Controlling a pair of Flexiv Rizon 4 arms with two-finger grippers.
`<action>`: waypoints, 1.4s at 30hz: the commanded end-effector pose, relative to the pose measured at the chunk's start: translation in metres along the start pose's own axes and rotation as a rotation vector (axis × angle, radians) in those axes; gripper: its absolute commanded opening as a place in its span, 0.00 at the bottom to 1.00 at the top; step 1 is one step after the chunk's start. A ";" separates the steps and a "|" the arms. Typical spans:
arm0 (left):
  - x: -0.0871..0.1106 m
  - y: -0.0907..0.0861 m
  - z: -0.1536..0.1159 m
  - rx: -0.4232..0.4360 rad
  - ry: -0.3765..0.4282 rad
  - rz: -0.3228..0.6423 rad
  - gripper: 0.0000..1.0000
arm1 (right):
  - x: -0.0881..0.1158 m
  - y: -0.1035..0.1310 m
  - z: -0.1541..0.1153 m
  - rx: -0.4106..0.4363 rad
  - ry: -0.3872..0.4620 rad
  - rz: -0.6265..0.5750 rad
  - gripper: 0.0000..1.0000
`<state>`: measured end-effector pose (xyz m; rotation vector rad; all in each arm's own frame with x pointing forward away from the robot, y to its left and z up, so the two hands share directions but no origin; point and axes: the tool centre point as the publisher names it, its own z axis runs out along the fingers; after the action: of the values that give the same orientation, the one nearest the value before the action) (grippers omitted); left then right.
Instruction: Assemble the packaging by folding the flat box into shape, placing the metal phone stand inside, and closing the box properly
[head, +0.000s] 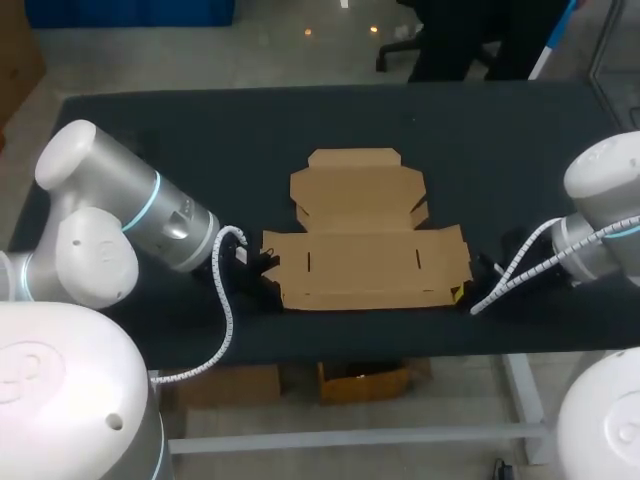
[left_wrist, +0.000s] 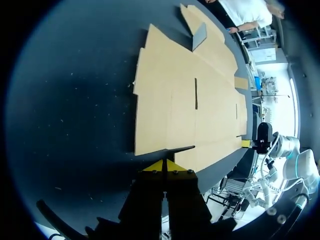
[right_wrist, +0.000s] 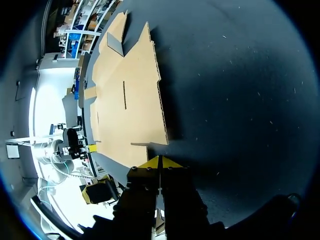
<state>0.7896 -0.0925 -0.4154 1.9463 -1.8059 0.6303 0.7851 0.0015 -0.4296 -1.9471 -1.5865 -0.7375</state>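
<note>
Two-arm workcell seen from the head camera and both wrist cameras. The flat box (head: 365, 245) (left_wrist: 190, 100) (right_wrist: 125, 100) lies unfolded on the black tabletop (head: 150, 130) (left_wrist: 75, 100) (right_wrist: 240, 90), midway between the left and right edges and nearer the front edge than the back. Its long main panel runs parallel to the front edge, and a narrower lid panel (head: 356, 182) extends from it toward the back edge. Two short slits (head: 309, 262) are cut into the main panel, one near each end.

The left claw (head: 252, 262) (left_wrist: 164, 165) (right_wrist: 90, 148) sits low at the box's left end, and the right claw (head: 464, 292) (right_wrist: 160, 162) (left_wrist: 248, 143) sits low at the box's front right corner — one claw at each end of the cardboard. In each wrist view the arm's own yellow tips are pressed together, with nothing seen between them. They lie just at the cardboard's near edge, and whether they touch it cannot be told.

A white coiled cable (head: 226, 300) hangs from the left arm past the front edge. A matching cable (head: 520, 265) runs along the right arm above the tabletop's right side. Only the two claws stand close to the cardboard.
</note>
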 end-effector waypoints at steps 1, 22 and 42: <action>-0.001 -0.001 0.001 -0.002 0.001 0.002 0.00 | -0.001 0.004 0.005 0.011 0.007 -0.001 0.00; 0.007 0.001 -0.003 0.006 0.006 0.024 0.00 | 0.015 0.002 0.000 -0.007 0.026 -0.049 0.00; 0.022 0.001 -0.002 0.005 0.011 0.058 0.00 | 0.021 0.003 0.004 0.005 0.028 -0.063 0.00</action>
<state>0.7883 -0.1062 -0.4014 1.8942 -1.8559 0.6706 0.7919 0.0185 -0.4188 -1.8866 -1.6374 -0.7826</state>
